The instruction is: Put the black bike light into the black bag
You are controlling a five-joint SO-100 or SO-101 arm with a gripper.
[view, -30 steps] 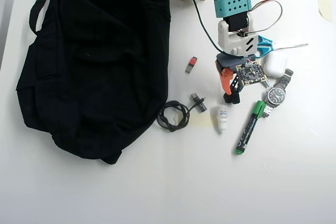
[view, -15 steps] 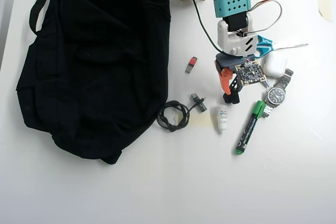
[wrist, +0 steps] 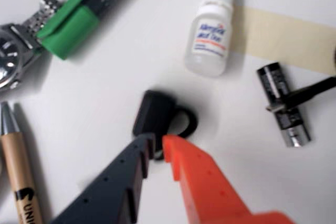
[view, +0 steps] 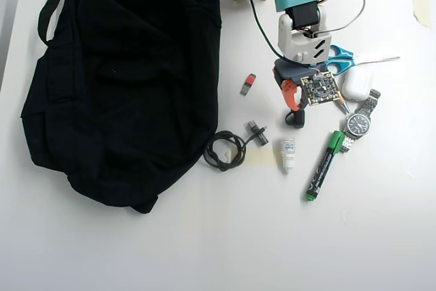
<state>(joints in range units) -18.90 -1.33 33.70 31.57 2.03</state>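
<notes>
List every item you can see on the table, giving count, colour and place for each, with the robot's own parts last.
bag: 1, black, left half of overhead view
bike light: 1, black, at the gripper tips
cable: 1, black, coiled by the bag's right edge
red-and-black stick: 1, right of bag
dropper bottle: 1, white, below the gripper
marker: 1, green cap, right of bottle
watch: 1, silver, right
scissors: 1, blue-handled, upper right
earbud case: 1, white, above watch
pen: 1, tan, wrist view left
gripper: 1, orange and black fingers, nearly shut at the light
</notes>
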